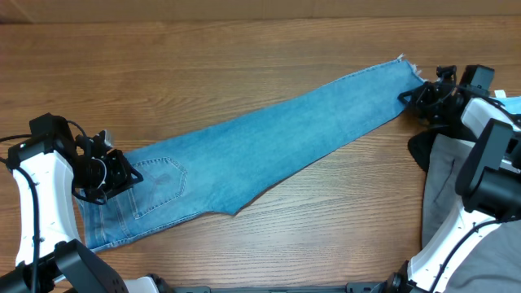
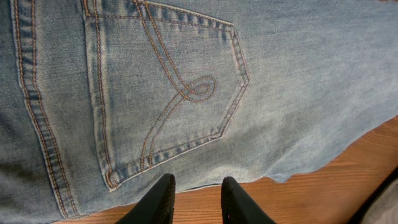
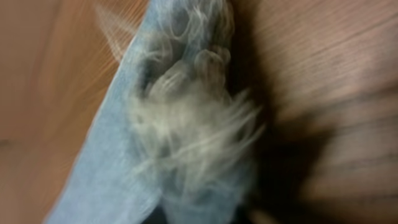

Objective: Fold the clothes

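Observation:
The light-blue denim jeans lie flat and slantwise across the table, waist at the lower left, one long leg reaching the upper right. My left gripper hovers at the waist end beside the stitched back pocket. In the left wrist view it is open, bare wood between its black fingers and the denim edge just past the tips. My right gripper is at the frayed ankle hem, shut on it. The blurred right wrist view is filled by bunched hem and white threads.
A pile of other clothes sits at the right edge under my right arm: grey trousers, a black garment and a sliver of pale-blue top. Bare wooden table surrounds the jeans.

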